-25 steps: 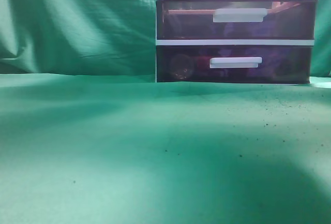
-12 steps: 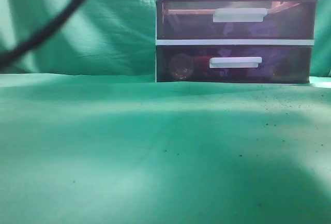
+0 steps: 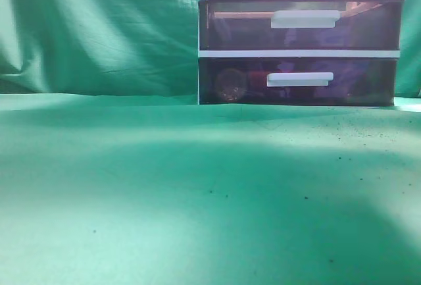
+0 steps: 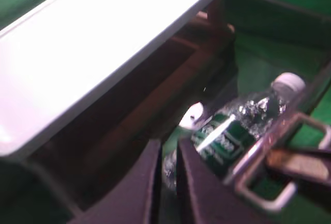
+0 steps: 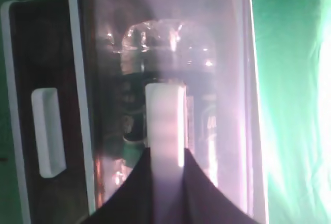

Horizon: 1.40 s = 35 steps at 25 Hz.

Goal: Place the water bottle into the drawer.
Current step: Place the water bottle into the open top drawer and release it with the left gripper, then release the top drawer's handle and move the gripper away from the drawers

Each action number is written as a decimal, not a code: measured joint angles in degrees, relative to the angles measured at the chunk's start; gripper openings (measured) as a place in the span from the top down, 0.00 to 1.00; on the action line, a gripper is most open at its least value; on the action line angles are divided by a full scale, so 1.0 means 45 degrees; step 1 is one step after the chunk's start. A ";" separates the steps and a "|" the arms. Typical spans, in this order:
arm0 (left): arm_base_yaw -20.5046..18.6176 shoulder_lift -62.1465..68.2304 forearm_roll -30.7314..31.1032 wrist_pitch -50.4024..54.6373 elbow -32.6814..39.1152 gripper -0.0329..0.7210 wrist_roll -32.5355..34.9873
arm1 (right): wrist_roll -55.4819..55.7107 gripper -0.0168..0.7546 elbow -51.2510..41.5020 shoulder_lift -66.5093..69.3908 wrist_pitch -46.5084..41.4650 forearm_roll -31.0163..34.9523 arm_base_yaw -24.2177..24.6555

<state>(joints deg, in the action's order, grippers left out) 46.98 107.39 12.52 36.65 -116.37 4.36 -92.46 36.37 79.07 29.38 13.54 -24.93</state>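
My right claw (image 5: 165, 162) pinches the white bar handle (image 5: 165, 120) of the pinkish-brown translucent plastic drawer (image 5: 227, 53), I judge to hold it pulled out; through its glossy front shows the clear, crinkled plastic water bottle (image 5: 155, 43) with dark green label, lying on its side inside; my left claw (image 4: 168, 182) hangs just above the bottle, dark fingers nearly pressed together, holding nothing; the white-framed drawer unit (image 3: 299, 53) stands on the green cloth (image 3: 164, 193).
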 joint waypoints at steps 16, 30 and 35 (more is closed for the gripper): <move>-0.0024 -0.4913 0.2992 0.6305 0.3112 0.96 -0.3546 | -0.2497 0.87 0.5596 0.4308 -0.0533 0.0437 0.1655; -0.0024 -0.8627 0.3043 0.5115 0.8678 0.96 -0.5540 | -0.1829 0.87 0.7219 0.5442 -0.0913 0.0500 0.1435; -0.0024 -0.8881 0.3630 0.5088 0.8679 0.96 -0.5888 | -0.1706 0.56 0.7242 0.5442 -0.0667 0.0714 0.0928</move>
<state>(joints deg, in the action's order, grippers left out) 46.87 67.43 28.86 59.54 -77.32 -22.14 -100.14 68.96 103.56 26.38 16.75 -20.75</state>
